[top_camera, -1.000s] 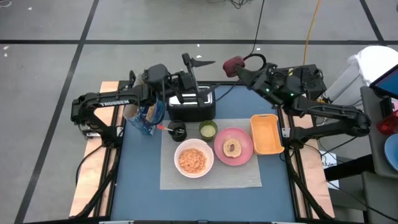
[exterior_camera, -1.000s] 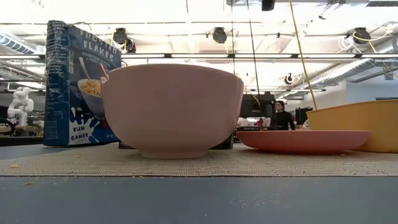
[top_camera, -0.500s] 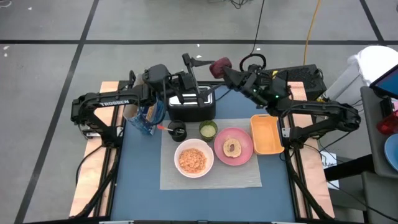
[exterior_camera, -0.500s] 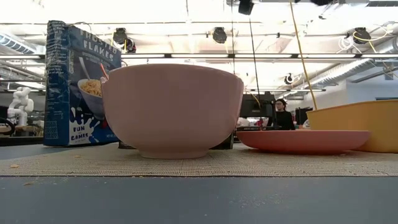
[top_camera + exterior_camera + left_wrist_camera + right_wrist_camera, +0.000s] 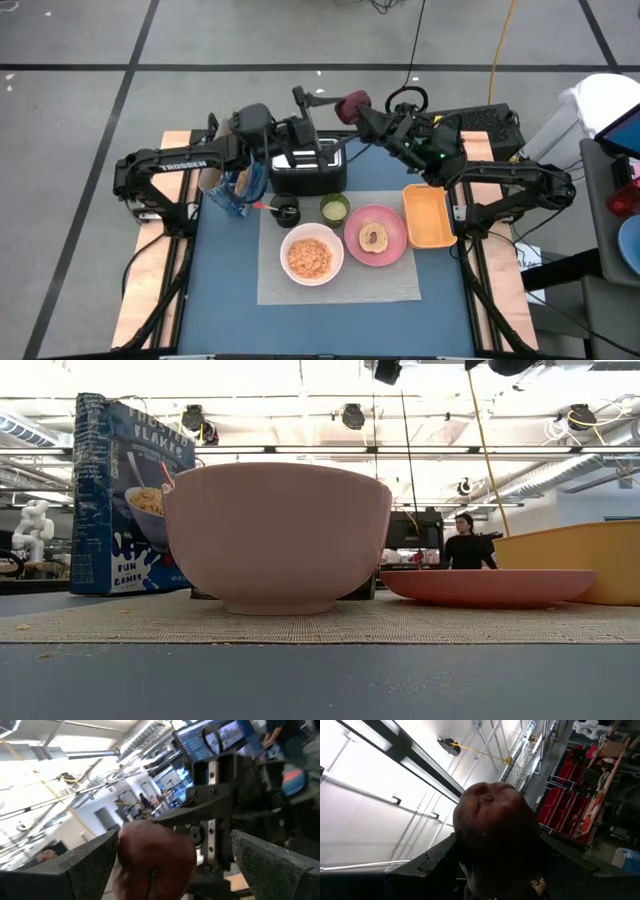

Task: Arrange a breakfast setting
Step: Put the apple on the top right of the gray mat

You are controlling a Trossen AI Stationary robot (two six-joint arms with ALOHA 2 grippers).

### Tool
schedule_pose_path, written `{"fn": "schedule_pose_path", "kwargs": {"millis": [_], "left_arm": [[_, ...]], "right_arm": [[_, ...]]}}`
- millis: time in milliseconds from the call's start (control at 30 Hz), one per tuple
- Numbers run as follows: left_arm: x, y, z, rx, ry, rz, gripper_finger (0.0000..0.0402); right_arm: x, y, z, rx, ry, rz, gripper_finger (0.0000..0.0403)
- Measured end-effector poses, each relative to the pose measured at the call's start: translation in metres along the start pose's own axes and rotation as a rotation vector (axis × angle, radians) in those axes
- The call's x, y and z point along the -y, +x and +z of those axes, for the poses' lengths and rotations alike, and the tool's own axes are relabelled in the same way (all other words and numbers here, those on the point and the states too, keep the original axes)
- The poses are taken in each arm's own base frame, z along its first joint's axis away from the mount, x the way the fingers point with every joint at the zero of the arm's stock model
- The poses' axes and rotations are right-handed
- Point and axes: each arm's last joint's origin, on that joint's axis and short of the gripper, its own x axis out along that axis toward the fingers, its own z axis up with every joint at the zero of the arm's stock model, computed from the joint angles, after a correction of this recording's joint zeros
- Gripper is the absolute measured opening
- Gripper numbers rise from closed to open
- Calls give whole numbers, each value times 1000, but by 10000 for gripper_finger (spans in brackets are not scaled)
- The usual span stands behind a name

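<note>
High view: toaster (image 5: 309,166) stands behind black cup (image 5: 286,211) and green cup (image 5: 334,208).

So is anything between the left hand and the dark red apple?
Nothing visible. The open left hand faces the dark red round apple, held up in the air by the right hand.

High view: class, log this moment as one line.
right hand: holds dark red apple above toaster | left hand: open, facing apple
</note>
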Motion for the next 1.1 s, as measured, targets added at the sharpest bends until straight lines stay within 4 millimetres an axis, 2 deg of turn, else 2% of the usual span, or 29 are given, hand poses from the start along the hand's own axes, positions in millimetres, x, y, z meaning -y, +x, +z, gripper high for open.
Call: {"fn": "schedule_pose_path", "kwargs": {"millis": [233, 667, 767, 1100], "left_arm": [[-2, 1, -6, -121, 30, 132, 386], [-1, 0, -4, -114, 78, 129, 383], [-1, 0, -4, -114, 78, 128, 363], [0, 0, -4, -112, 72, 121, 243]], "right_arm": [[-2, 0, 1, 2, -5, 14, 233], [1, 0, 0, -4, -55, -14, 233], [1, 0, 0, -4, -55, -14, 233], [1, 0, 0, -4, -49, -14, 233]]}}
